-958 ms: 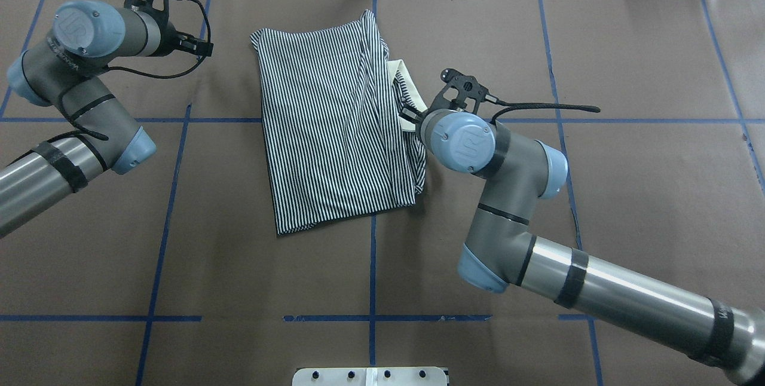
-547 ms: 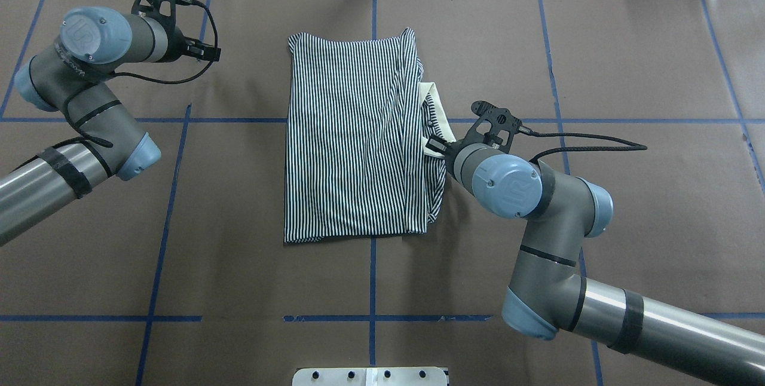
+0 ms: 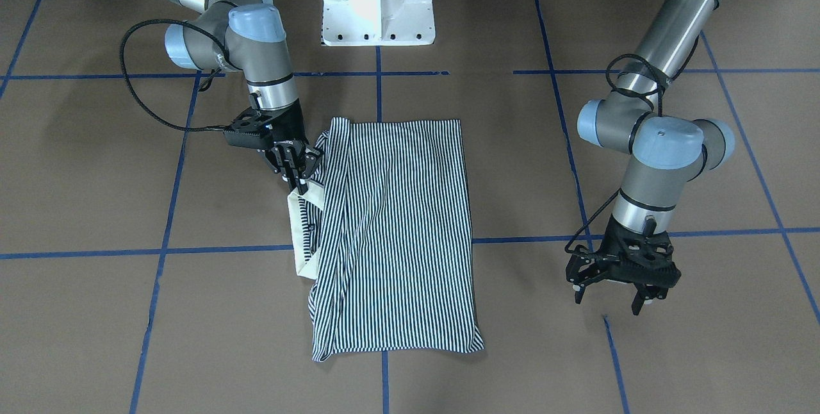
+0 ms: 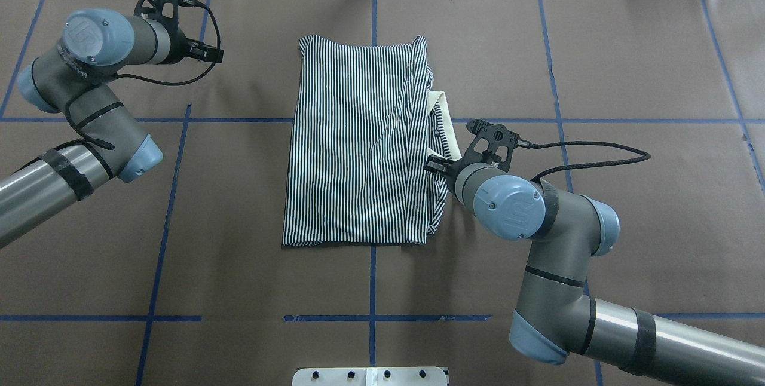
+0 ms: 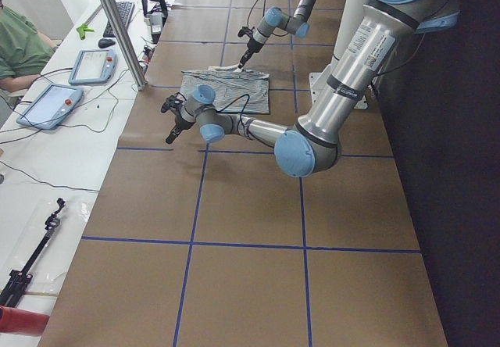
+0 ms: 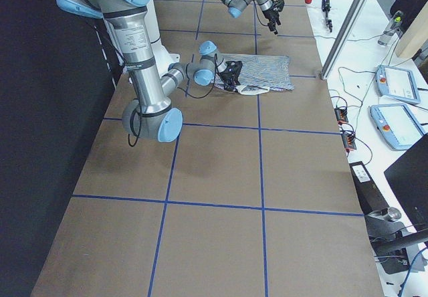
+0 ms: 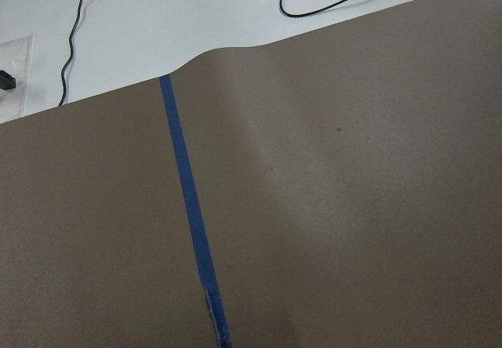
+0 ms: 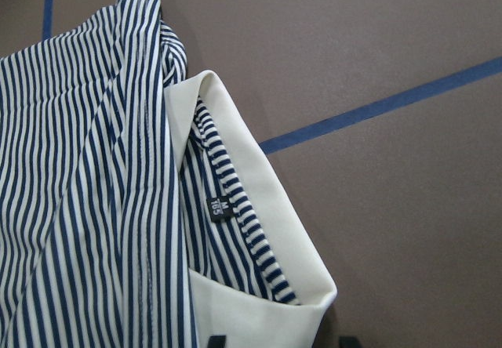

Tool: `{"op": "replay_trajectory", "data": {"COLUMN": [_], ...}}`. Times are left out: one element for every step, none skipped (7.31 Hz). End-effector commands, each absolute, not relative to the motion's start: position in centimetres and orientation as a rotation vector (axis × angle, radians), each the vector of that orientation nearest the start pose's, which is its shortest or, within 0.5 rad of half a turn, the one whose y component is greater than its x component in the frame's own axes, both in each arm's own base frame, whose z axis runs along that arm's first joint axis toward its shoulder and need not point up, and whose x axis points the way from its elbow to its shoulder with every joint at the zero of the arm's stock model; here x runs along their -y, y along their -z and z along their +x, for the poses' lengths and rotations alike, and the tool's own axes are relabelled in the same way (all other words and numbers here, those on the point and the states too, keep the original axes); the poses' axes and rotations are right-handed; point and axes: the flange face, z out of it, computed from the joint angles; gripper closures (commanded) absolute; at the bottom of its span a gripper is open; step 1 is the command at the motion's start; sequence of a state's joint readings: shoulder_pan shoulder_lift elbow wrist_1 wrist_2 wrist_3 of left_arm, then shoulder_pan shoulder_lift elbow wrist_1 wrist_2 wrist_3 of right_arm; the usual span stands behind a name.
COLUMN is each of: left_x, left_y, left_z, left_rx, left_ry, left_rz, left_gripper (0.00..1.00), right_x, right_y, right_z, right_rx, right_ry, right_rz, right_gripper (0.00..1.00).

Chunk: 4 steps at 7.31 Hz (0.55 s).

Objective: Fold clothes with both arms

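A: Shirt (image 4: 358, 147) is laid folded at table (image 4: 179, 224) centre. Its collar (image 8: 274, 230), at the 3 o'clock edge in the overhead view, is being released by the right gripper (image 3: 298, 180). The left gripper (image 3: 608, 302) is held spread and empty at 10 o'clock.
B: Risk noted: if the collar is pulled single-handed, the folds may be dragged askew.

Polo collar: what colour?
Plain cream collar, unlike the navy-and-white striped shirt body; shows best in the right wrist view.
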<state>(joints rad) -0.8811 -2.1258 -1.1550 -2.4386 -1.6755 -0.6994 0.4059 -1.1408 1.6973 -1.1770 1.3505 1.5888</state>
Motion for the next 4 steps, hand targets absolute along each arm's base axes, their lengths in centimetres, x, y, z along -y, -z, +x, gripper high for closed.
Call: {"op": "replay_trajectory", "data": {"left_x": [65.1, 65.1, 65.1, 65.2], "left_y": [-44.5, -44.7, -44.6, -44.5], "left_z": [38.2, 38.2, 38.2, 38.1], "left_rx": [-0.716, -0.714, -0.716, -0.716], "left_ry": [-0.048, -0.048, -0.047, -0.045], "left_rz": [0.703, 0.701, 0.702, 0.703], "left_gripper": [0.0, 0.0, 0.0, 0.0], "right_x": [37.5, 35.1, 34.0, 32.5], "right_y": [-28.5, -26.6, -24.6, -23.0], "right_z": [-53.8, -56.1, -57.4, -58.8], "right_rx": [0.793, 0.771, 0.717, 0.67], "right_ry": [-0.365, -0.314, -0.221, -0.126], "right_rz": [0.383, 0.366, 0.374, 0.38], "right_gripper": [0.0, 0.0, 0.0, 0.09]}}
